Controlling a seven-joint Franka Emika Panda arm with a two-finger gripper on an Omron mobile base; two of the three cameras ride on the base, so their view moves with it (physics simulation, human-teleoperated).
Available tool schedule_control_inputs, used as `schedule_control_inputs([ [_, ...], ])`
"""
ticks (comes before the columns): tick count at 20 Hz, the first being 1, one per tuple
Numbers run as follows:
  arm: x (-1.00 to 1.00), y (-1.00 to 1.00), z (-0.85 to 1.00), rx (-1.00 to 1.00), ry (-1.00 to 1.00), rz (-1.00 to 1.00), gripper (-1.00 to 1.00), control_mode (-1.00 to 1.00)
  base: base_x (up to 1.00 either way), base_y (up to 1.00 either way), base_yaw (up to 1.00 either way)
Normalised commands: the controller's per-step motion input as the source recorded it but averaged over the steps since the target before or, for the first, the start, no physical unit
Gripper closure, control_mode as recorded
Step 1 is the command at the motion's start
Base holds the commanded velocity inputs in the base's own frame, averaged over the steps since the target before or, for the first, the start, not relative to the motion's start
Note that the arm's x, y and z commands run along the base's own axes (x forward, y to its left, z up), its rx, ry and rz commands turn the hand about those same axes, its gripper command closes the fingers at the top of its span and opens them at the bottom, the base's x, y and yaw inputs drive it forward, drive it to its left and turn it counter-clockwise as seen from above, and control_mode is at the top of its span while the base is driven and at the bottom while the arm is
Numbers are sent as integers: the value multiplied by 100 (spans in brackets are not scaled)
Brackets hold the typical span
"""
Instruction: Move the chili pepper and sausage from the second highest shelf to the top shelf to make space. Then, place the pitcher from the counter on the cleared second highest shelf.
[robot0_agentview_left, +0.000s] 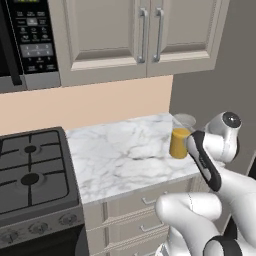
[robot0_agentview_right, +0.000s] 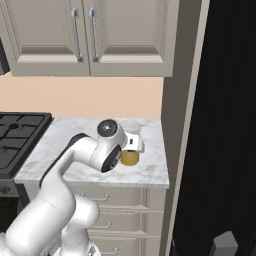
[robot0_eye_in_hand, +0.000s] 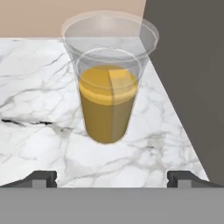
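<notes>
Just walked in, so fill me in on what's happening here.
The robot arm is reaching over the counter toward the pitcher of orange-yellow liquid, which stands upright near the counter's right end by the dark wall. Its claw is open, lined up in front of the pitcher, not yet touching it.

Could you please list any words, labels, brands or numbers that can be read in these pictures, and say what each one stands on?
Nothing can be read for certain.
Microwave control panel: rows of small pale button markings and a faint display line at the top, all too small and blurred to read.
Pitcher, counter, stove, cabinet doors: no text or labels.
</notes>
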Motion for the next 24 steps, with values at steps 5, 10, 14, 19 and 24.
schedule_control_inputs([
  [5,28,-10,-12,0,0,1,-100,-100,0,0,0],
  [10,32,-1,-9,0,0,1,-100,-100,0,0,0],
  [14,37,0,-8,0,0,2,-100,-100,0,0,0],
  [19,30,-8,-5,0,0,5,-100,-100,0,0,0],
  [24,28,-7,-4,0,0,5,-100,-100,0,0,0],
])
